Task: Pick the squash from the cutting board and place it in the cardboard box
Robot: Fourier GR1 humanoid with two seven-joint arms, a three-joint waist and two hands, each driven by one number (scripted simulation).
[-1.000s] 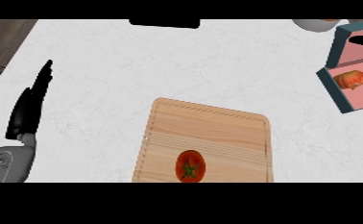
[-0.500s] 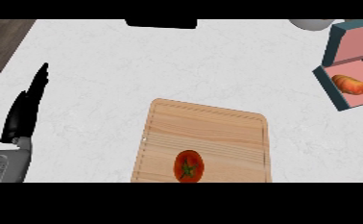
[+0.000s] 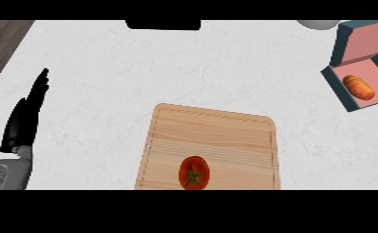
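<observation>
The white table carries a wooden cutting board at its near edge. An open box sits at the right edge. The left hand rests by the left edge, fingers straight and together, holding nothing. A dark object lies at the far edge. A red tomato sits on the board. The orange squash lies inside the box.
</observation>
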